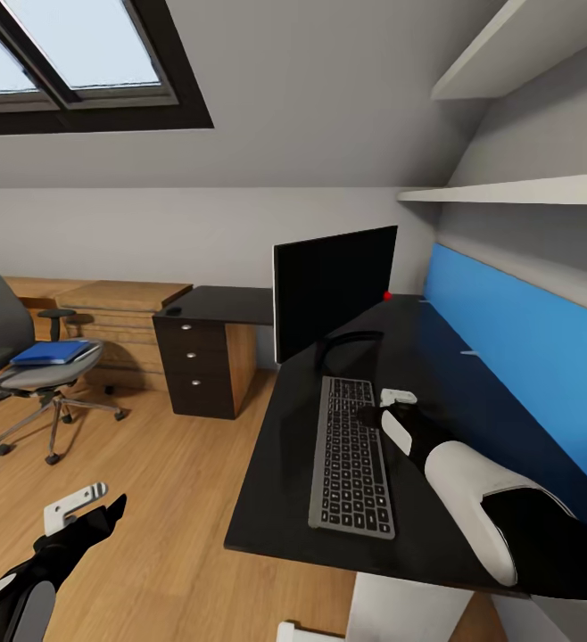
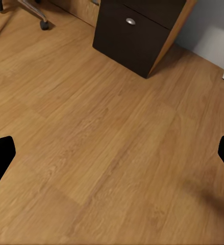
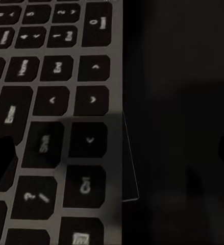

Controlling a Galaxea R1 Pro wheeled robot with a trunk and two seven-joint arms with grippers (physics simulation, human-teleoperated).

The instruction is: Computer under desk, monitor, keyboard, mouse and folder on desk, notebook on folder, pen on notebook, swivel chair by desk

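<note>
- Hovering low over the desk [image 1: 436, 357], the right gripper [image 1: 384, 412] sat at the far right edge of the keyboard [image 1: 351, 455]; in the right wrist view its two dark tips stood wide apart, one over the keys [image 3: 55, 66] and one over the bare desk top, so the jaws were open and held nothing.
- The keyboard lay flat on the desk with its long axis running away from the robot toward the monitor [image 1: 334, 290], its far end just short of the monitor's base.
- The keyboard's right long edge passed between the jaws, so, as a judgement, a close there would pinch across that edge rather than along the length.
- The right arm was plainly the nearer one to the keyboard and monitor.
- The left gripper [image 1: 86, 510] hung well apart from the desk, over the wooden floor [image 2: 112, 153]; its tips showed at opposite edges of the left wrist view, so its jaws were open and empty too.
- The folder [image 1: 51, 352] rested on the seat of the swivel chair [image 1: 26, 357], far off on the left side near the low wooden cabinets [image 1: 119, 321], and so lay closer to the left arm.
- The black drawer unit [image 1: 195, 366] stood between the chair and the near run of desk.
</note>
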